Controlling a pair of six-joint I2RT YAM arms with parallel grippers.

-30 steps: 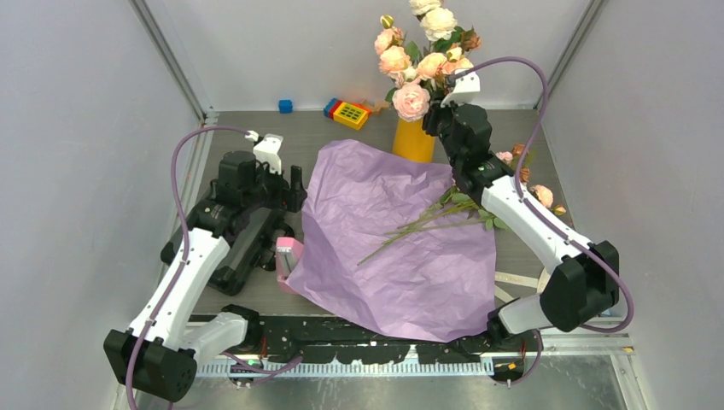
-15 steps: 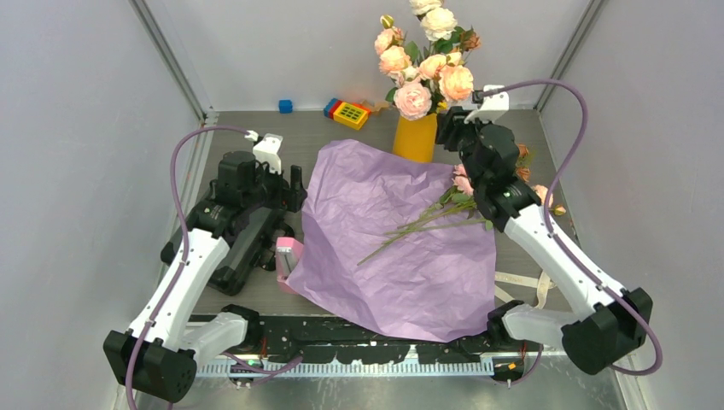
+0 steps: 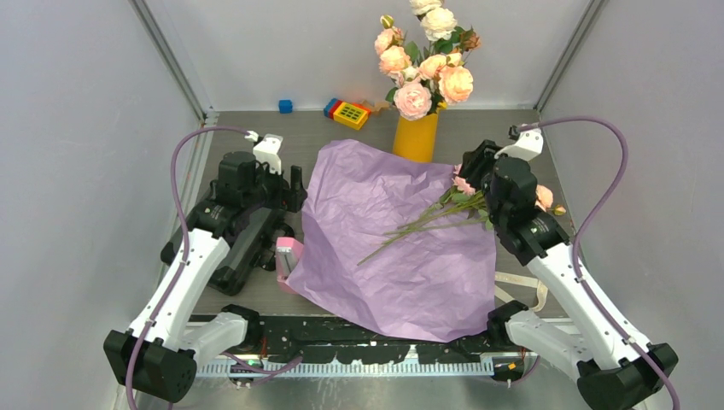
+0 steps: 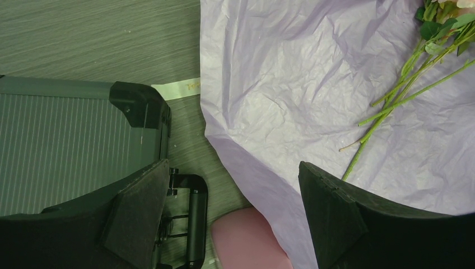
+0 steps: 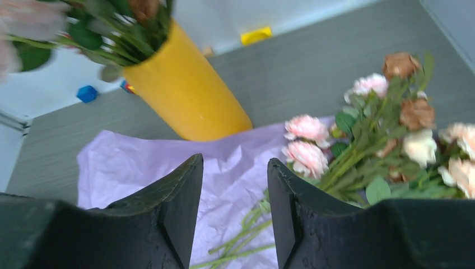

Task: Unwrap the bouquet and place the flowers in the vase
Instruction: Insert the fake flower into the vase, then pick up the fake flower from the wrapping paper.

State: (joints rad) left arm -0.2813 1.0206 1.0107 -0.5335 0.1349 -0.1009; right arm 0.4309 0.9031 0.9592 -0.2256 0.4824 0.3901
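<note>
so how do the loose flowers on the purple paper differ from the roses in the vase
The loose flowers lie flat, stems on the purple paper; the roses stand upright in the vase. The loose flowers have smaller heads, some brown; the roses are bigger, pink and cream. Both have green leaves.

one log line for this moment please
paper: spread flat | flowers: lying at paper's right edge | vase: upright, roses in it | right gripper: open, empty, near flowers | left gripper: open, empty
</note>
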